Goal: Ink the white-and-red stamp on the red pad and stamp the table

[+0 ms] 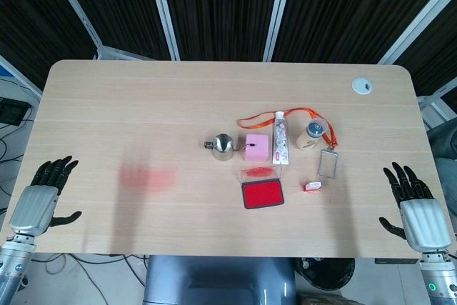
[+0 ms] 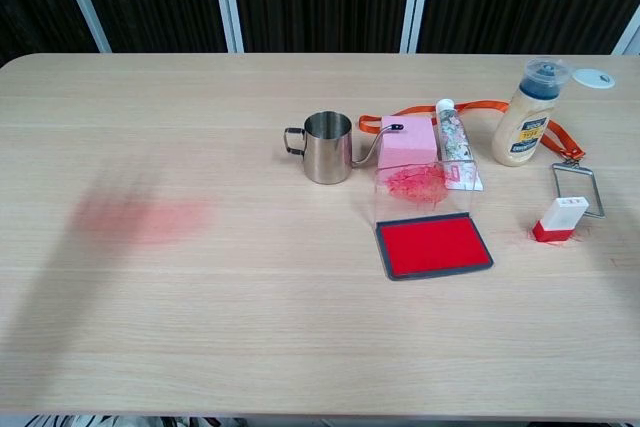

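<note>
Centrally on the pale wood-grain table lies the red ink pad, a flat rectangle of bright red felt in a dark grey tray, with its clear hinged lid standing upright behind it and smeared with red ink. Just right of the pad, apart from it, rests the small white-and-red stamp, a blocky white plastic body with a red base, lying tilted on the table with faint red marks around it. Behind the pad stand a small shiny stainless-steel cup with a handle and thin spout, a pink cube-shaped block and a flat patterned tube with a white cap; what the cup holds cannot be seen. Further right is a squat cream plastic bottle with a blue cap, upright, beside an orange lanyard that ends in a clear rectangular badge holder. A blurry red stain marks the wood well to the left. Both hands hold nothing: the left hand and the right hand, black-fingered with silver backs, hover over the table's near corners with fingers spread, well apart from every object.
</note>
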